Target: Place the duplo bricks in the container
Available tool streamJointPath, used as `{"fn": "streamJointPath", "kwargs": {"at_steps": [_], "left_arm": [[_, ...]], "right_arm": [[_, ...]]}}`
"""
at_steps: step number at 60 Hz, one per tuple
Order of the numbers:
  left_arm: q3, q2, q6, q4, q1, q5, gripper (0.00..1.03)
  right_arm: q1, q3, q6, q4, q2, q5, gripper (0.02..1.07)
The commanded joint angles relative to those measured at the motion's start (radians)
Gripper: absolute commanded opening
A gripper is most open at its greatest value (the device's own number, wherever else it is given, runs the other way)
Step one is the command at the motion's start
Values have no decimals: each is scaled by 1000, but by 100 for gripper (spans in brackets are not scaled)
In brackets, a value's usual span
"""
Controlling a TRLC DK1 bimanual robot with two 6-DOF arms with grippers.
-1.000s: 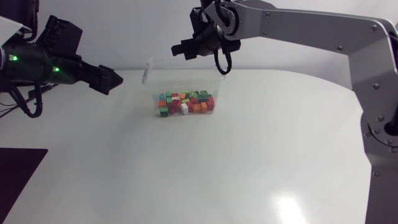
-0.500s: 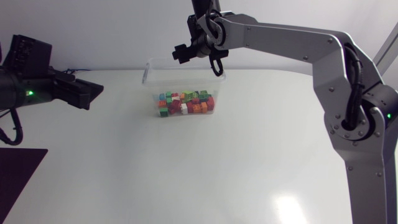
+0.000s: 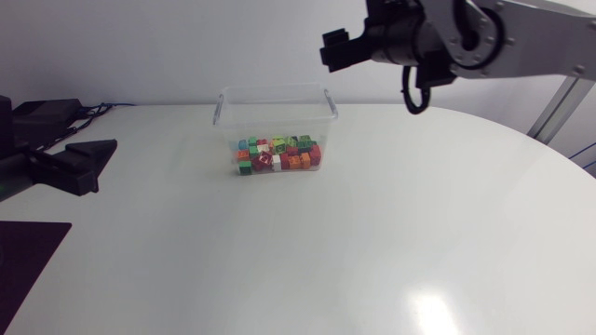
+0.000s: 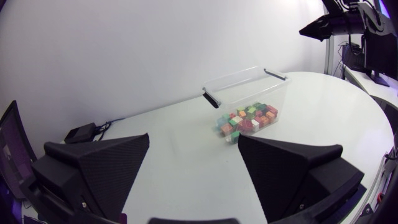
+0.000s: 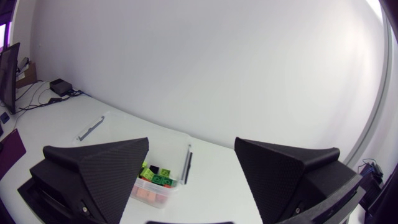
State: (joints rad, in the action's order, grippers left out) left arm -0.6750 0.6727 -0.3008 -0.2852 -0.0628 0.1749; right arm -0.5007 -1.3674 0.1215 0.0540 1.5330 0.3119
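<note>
With the multicoloured plastic duplo bricks [image 3: 277, 154] all inside the clear rectangular plastic container [image 3: 276, 91] at rear-ctr of the white table [image 3: 391, 223], and L gripper [image 4: 193, 142] & R gripper [image 5: 191, 143] both spread wide, empty, task appears done: park arms w/o clipping the rim.

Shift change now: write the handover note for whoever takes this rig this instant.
Left claw: open, empty, raised over the left side of the table, apart from the container.
Right claw: open, empty, raised above and past the container's far right corner.
Duplo bricks: piled inside the clear container; none visible outside it.
Done: placing, as far as the views show.
Left: nothing apparent.
</note>
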Motion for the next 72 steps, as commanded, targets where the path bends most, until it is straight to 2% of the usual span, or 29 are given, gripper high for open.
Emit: {"fn": "streamJointPath", "kwargs": {"at_steps": [1, 7, 34, 49, 59, 72], "left_arm": [[55, -58, -23, 24, -8, 6, 99], [120, -140, -31, 72, -29, 6, 99], [235, -335, -23, 103, -48, 6, 99], [301, -466, -6, 110, -43, 6, 99], [341, -553, -1, 121, -38, 5, 99], [411, -648, 17, 118, -68, 2, 99]], "right_arm": [[5, 123, 40, -25, -100, 30, 102], [7, 235, 50, -28, -223, 59, 102], [16, 597, 95, 40, -721, 202, 102], [94, 706, 122, 141, -976, 210, 102], [129, 801, 173, 147, -1126, 211, 102], [148, 918, 230, 155, -1326, 208, 102]]}}
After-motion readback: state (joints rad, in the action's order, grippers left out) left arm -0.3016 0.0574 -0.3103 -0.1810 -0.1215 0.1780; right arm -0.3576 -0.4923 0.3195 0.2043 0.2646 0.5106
